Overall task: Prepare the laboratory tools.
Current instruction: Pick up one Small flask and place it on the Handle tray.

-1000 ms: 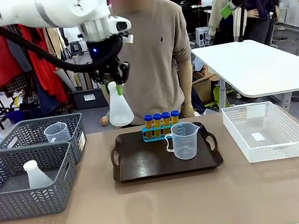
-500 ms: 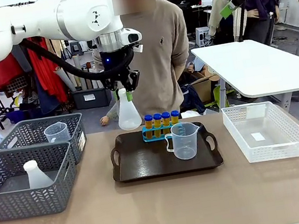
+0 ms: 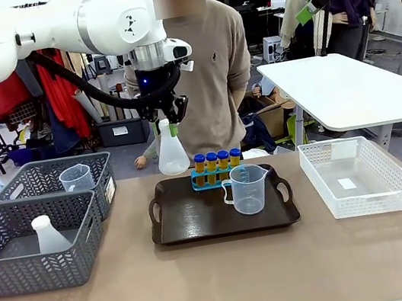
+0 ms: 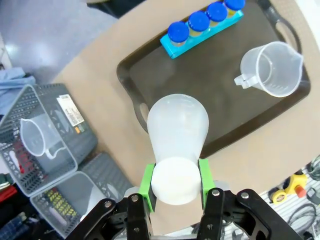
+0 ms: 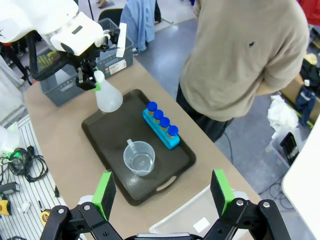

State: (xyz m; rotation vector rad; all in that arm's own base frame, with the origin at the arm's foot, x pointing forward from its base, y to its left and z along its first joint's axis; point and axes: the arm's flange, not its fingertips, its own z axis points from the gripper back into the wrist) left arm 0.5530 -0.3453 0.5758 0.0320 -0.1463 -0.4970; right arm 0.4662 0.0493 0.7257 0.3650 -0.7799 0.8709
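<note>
Left arm reaches in from the left, wrist pointing straight down, left claw clamped on the conical flask neck, flask hanging above the tray far-left corner. Right claw high over the worktop, jaws wide apart, nothing between them.

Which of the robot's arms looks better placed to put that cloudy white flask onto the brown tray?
Probably the left: the left gripper already grips the translucent white conical flask by its neck above the dark brown handled tray, while the right gripper hangs open, high above.

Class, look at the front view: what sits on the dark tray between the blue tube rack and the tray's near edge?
In the front view, the clear measuring jug stands between the blue rack and the near rim of the dark tray; the rest of that stretch is bare.
</note>
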